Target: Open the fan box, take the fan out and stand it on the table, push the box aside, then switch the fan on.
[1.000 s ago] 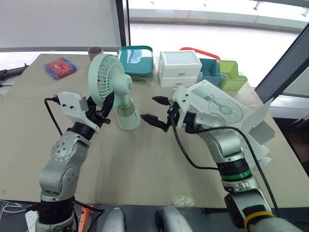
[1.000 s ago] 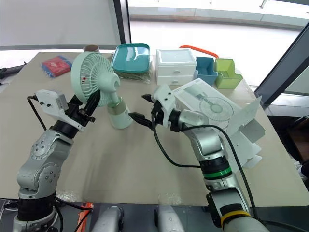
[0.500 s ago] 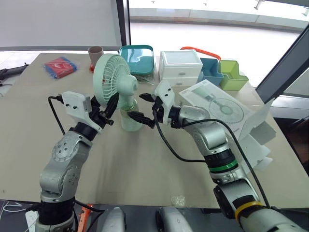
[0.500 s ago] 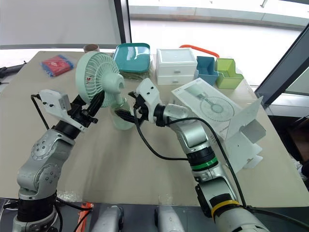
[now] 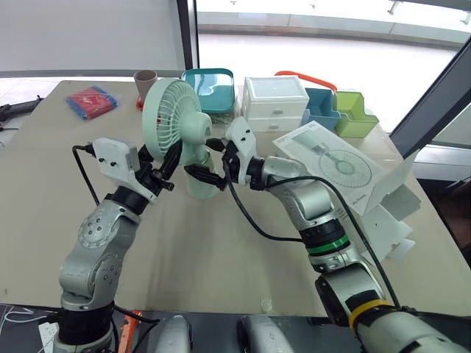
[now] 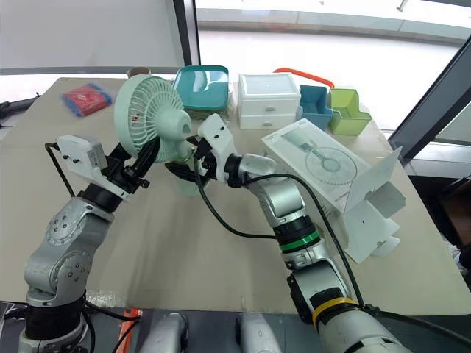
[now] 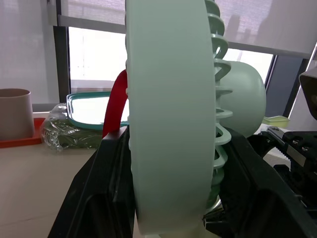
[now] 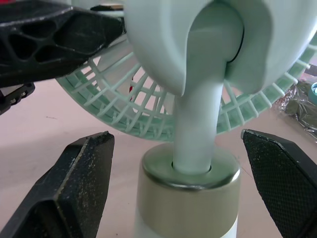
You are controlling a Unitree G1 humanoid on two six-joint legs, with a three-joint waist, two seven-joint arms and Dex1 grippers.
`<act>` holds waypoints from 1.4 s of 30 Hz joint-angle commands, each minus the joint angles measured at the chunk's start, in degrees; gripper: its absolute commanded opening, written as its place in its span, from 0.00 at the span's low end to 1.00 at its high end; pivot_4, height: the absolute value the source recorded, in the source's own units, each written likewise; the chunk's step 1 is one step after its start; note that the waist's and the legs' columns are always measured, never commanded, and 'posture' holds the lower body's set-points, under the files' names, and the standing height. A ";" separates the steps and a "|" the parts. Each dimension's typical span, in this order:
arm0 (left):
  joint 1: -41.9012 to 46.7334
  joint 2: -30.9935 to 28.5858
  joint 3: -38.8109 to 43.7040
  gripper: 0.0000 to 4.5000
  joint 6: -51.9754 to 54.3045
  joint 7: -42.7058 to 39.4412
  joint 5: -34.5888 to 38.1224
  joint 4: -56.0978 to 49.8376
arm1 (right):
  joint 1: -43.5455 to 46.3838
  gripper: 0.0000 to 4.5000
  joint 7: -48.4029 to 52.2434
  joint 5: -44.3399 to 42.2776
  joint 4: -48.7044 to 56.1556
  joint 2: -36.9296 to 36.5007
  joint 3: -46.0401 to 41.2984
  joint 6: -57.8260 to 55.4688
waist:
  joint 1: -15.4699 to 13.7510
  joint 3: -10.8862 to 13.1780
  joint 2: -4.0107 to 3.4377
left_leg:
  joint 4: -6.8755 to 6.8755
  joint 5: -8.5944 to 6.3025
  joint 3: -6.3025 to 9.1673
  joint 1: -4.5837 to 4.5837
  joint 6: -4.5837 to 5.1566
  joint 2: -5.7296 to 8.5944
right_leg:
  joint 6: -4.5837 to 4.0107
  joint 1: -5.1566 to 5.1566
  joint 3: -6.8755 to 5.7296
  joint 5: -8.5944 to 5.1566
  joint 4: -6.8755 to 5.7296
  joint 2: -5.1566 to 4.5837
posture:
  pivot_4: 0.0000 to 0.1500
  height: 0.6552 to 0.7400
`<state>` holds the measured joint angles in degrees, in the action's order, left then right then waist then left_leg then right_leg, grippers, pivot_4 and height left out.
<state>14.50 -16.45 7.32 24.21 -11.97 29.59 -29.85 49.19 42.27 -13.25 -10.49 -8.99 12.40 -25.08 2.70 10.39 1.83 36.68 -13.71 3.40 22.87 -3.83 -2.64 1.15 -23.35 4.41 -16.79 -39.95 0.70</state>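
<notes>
Your fan (image 5: 179, 121) sits upright just left of the frame's centre, with its base low on the tan table (image 5: 221, 250). You cannot tell whether it is fully seated. Treat it as light: it looks like hollow mint-green moulded plastic, smooth and likely a little slippery on the rounded motor housing. The round guard is a cage of thin ribs, so expect it to flex or crack under a hard squeeze. The slim stem looks stiff. The squat cylindrical base has a dull metallic collar and probably carries most of the weight, so that is your soundest place to take hold.

Your left gripper (image 5: 165, 158) is clamped on the lower rim of the guard, one black finger against each face. Your right gripper (image 5: 208, 159) is spread wide, with a textured finger on either side of the base and stem and neither touching.

The fan box (image 5: 338, 165) lies right of centre with its flaps hanging open. It is thin white card printed with a fan drawing, and it should slide easily when pushed.

Along the top of the frame stand a teal tray (image 5: 210, 88), a glossy white drawer unit (image 5: 274, 103), and blue and green organisers (image 5: 335, 110). A brown cup (image 5: 145, 79) and a red packet (image 5: 92, 101) sit at the upper left
</notes>
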 commanded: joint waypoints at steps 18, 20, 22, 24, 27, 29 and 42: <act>2.05 0.15 0.06 0.43 -1.72 -0.95 -0.71 -3.28 | 2.97 0.55 0.14 1.39 -0.59 1.41 0.36 0.25 | 0.03 0.00 0.00 | 0.00 0.00 0.01 0.02 0.00 0.00 | -0.01 -0.01 -0.01 0.00 0.00 -0.01 | 1.00 1.00; 2.10 0.23 0.06 0.43 -1.63 -0.91 -0.70 -3.29 | 3.16 0.40 -0.10 1.47 -1.08 1.59 0.26 0.27 | -0.02 0.00 0.00 | 0.00 0.00 0.02 0.02 0.00 0.00 | -0.01 -0.01 -0.03 0.00 0.00 -0.01 | 1.00 1.00; 2.04 0.21 -0.10 0.43 -1.72 -1.03 -0.90 -3.35 | 3.25 0.19 0.03 1.60 -1.50 1.68 0.24 0.54 | -0.03 0.00 0.00 | 0.01 0.00 0.02 0.04 0.00 0.01 | -0.01 -0.01 -0.03 0.00 0.00 -0.02 | 1.00 1.00; 1.87 0.09 -0.25 0.43 -1.77 -1.21 -1.02 -3.50 | 3.36 0.13 0.15 1.77 -2.17 1.85 0.11 0.72 | 0.00 0.00 0.00 | 0.01 0.00 0.02 0.04 0.00 0.00 | -0.01 -0.01 -0.03 0.00 0.00 -0.02 | 1.00 1.00; 1.85 0.04 -0.17 0.43 -1.63 -1.29 -0.86 -3.52 | 3.42 0.13 0.28 1.99 -2.66 1.94 0.07 1.07 | 0.02 0.00 0.00 | 0.00 0.00 0.02 0.04 0.00 -0.01 | -0.01 -0.03 -0.03 0.01 0.00 -0.01 | 1.00 1.00; 1.71 -0.03 -0.09 0.43 -1.60 -1.41 -0.79 -3.52 | 3.28 0.13 0.57 2.03 -2.67 1.90 0.12 1.53 | 0.00 0.00 0.00 | 0.00 0.00 0.02 0.04 0.00 0.00 | -0.01 -0.03 -0.03 0.01 0.00 -0.01 | 1.00 1.00; -0.23 -1.35 0.23 0.75 -0.08 -4.79 1.53 -4.10 | 2.88 0.13 1.36 2.29 -1.70 1.44 0.35 2.16 | 0.00 0.00 0.00 | 0.00 0.00 0.02 0.05 0.00 0.00 | -0.01 -0.03 -0.04 0.01 0.00 -0.01 | 1.00 1.00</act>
<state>14.06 -17.28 8.03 25.50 -14.45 29.59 -30.02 51.02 43.39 -10.83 -14.21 -8.09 12.92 -24.59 2.70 10.39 1.83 36.68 -13.71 3.42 22.92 -3.83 -2.65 1.14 -23.38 4.36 -16.79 -39.95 0.69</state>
